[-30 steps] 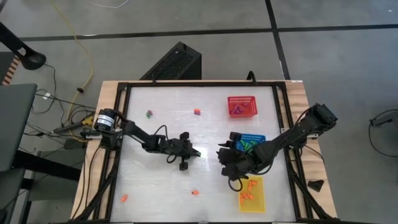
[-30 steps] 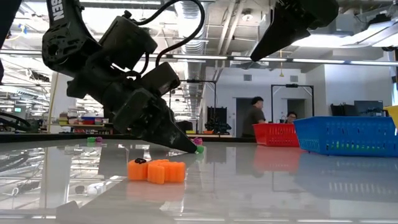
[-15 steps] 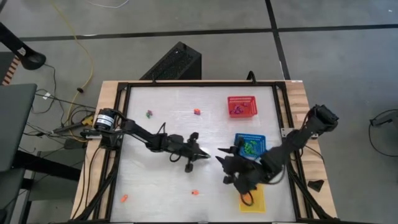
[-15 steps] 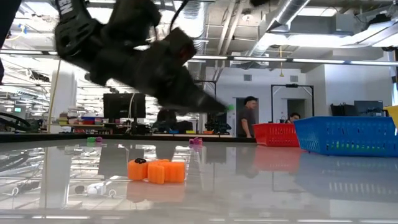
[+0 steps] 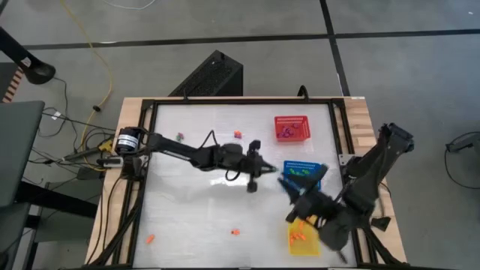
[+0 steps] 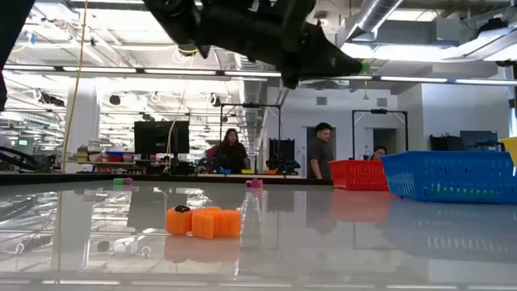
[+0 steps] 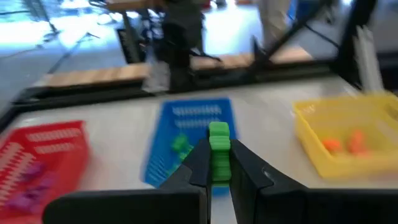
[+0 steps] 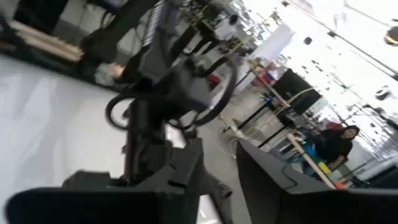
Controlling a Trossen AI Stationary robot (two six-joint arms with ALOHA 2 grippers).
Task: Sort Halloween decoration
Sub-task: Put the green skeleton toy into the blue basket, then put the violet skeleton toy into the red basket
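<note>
Left gripper (image 7: 219, 163): pressed together on a green trinket (image 7: 218, 147) — the piece stands pinched between both fingertips, raised above the table, just left of the blue basket (image 5: 302, 172).
Right gripper (image 8: 217, 171): fingers spread with a gap, nothing between them — lifted at the near right, by the yellow basket (image 5: 306, 234).
Red basket (image 5: 292, 128): far right, purple pieces inside.
Yellow basket: orange pieces inside.
Loose trinkets: an orange cluster (image 6: 203, 221) on the near table, others scattered toward the left and far side.
</note>
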